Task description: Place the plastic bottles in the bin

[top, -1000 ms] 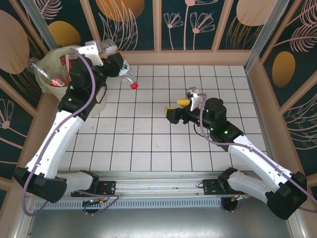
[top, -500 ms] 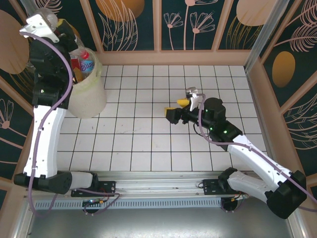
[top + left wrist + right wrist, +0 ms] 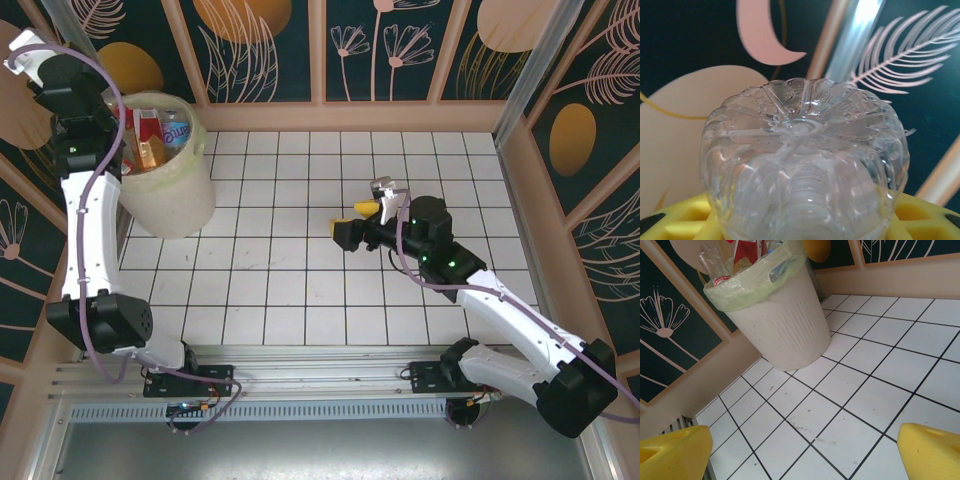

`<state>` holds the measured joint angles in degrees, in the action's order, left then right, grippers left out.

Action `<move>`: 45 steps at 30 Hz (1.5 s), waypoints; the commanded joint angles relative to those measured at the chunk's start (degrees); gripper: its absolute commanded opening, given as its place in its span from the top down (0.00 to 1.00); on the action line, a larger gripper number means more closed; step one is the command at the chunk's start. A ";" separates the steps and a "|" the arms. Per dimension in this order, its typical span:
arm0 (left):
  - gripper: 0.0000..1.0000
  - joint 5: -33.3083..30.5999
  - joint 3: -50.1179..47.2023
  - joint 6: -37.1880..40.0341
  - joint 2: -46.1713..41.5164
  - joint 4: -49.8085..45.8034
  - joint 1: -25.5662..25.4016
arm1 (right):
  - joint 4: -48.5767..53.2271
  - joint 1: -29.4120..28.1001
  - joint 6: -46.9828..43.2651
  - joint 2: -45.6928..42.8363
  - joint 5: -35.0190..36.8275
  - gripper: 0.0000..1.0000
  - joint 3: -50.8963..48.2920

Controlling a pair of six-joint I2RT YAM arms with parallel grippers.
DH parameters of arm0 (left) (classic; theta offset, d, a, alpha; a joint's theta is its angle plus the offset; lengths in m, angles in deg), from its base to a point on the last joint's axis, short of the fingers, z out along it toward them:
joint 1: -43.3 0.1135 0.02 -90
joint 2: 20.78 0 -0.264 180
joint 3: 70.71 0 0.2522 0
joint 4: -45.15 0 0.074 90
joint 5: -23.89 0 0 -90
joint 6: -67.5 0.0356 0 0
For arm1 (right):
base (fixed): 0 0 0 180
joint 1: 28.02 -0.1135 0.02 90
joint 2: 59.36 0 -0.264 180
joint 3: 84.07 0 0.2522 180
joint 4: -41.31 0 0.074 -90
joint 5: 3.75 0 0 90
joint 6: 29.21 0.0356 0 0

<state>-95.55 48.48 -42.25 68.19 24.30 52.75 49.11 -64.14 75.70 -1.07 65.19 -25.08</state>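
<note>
My left gripper [image 3: 802,222] is shut on a clear plastic bottle [image 3: 802,150]; its ribbed base faces the camera between the yellow fingers [image 3: 677,215]. In the top view the left gripper [image 3: 42,60] is raised at the far left, beside the wall and just left of the bin [image 3: 170,185]. The cream bin [image 3: 785,320], lined with a translucent bag, holds several bottles [image 3: 152,128] with red and blue labels, which stick up above its rim [image 3: 745,252]. My right gripper [image 3: 350,230] hangs open over the middle tiles, with bare floor between its yellow fingers [image 3: 672,455].
White tiled floor [image 3: 300,290] walled by dark patterned panels with tan frames [image 3: 320,50]. The bin stands in the far left corner against the wall. A metal post [image 3: 852,35] runs up behind the held bottle.
The left arm has swung with the clear bottle from above the bin's right side to the far left wall. The right arm has barely moved.
</note>
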 commanded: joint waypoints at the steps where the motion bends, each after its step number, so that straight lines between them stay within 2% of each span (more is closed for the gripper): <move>1: 0.48 -1.09 0.30 -1.98 0.30 4.02 1.52 | -0.11 -0.34 -1.47 -1.09 -0.65 0.04 -0.14; 8: 0.47 -3.11 3.42 2.89 3.63 4.08 2.03 | -0.44 -0.32 -1.82 0.29 -0.74 0.04 0.20; 24: 0.45 -1.67 6.30 7.71 11.55 5.16 2.81 | -0.21 -0.40 -1.56 -0.17 -0.04 0.04 -0.67; 33: 0.45 0.17 4.86 8.76 14.88 4.32 2.78 | -0.93 -0.38 -1.43 0.24 0.40 0.04 -1.42; 45: 0.41 3.44 -1.43 10.29 13.74 5.95 2.85 | -1.21 -0.38 -1.56 0.26 0.49 0.04 -1.79</move>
<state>-93.88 48.50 -33.61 82.99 28.51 55.20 49.11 -64.14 74.63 -1.01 65.41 -26.04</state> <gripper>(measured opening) 0.586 0.958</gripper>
